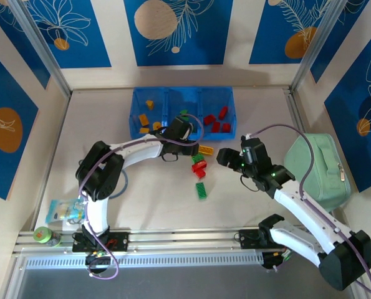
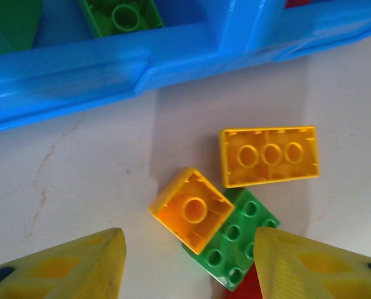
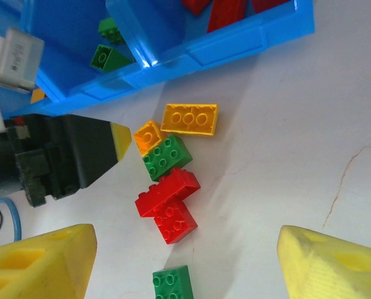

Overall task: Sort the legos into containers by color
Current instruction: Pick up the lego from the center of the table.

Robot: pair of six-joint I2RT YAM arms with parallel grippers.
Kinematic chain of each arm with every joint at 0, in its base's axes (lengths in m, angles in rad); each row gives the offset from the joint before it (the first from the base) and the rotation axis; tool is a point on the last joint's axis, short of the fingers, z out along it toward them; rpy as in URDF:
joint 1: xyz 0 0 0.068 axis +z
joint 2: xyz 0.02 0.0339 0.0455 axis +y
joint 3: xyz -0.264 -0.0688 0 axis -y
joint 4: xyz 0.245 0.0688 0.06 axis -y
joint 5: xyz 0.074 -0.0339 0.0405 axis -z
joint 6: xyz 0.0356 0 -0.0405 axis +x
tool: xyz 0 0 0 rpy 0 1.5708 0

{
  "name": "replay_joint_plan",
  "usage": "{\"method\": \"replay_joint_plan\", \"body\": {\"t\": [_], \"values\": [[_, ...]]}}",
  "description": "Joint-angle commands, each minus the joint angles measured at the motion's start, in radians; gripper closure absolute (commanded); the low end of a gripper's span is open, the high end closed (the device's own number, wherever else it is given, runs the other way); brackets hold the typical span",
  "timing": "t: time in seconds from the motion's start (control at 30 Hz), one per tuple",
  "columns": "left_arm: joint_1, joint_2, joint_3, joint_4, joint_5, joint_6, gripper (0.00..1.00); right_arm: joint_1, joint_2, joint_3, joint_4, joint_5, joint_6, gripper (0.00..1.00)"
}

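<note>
Six loose legos [image 3: 173, 168] lie clustered on the table [image 3: 285, 143], just in front of the blue tray [image 2: 110, 75].

Item to grasp: small yellow-orange brick [image 2: 191, 210].
- Form: roughly square, hollow underside up with one round tube showing. It is tilted, one edge resting on a green brick [image 2: 238, 249].
- Axis: none marked. Its corners point diagonally across the line between the fingers, so a close would likely meet corners rather than flat faces.
- Position: between the left gripper's [image 2: 188, 240] fingertips and slightly ahead of them, toward the tray wall. Neither finger touches it.
- Neighbour: long yellow brick [image 2: 269, 156], just beside it, long axis parallel to the tray wall.

Left gripper: jaws spread, straddling the brick and holding nothing. It is clearly the nearer arm.

Right gripper [image 3: 186, 249]: jaws spread wide and empty, to the right of the two red bricks [image 3: 169, 202], set back from the cluster.

Destination, as judged: the tray's left compartment [image 1: 141, 103], which holds yellow pieces.
</note>
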Motion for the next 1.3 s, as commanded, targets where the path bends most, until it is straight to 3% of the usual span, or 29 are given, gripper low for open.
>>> {"method": "replay_joint_plan", "body": {"t": [0.0, 0.9, 1.27], "values": [[0.004, 0.048, 0.057, -0.058, 0.012, 0.002, 0.44, -0.011, -0.015, -0.023, -0.019, -0.007, 0.007, 0.24], [0.024, 0.165, 0.103, -0.074, -0.005, -0.016, 0.61, -0.014, -0.025, -0.014, -0.025, -0.020, 0.009, 0.24], [0.051, 0.004, -0.087, -0.034, -0.089, -0.052, 0.71, -0.012, -0.028, -0.028, -0.012, -0.026, 0.024, 0.24]]}}
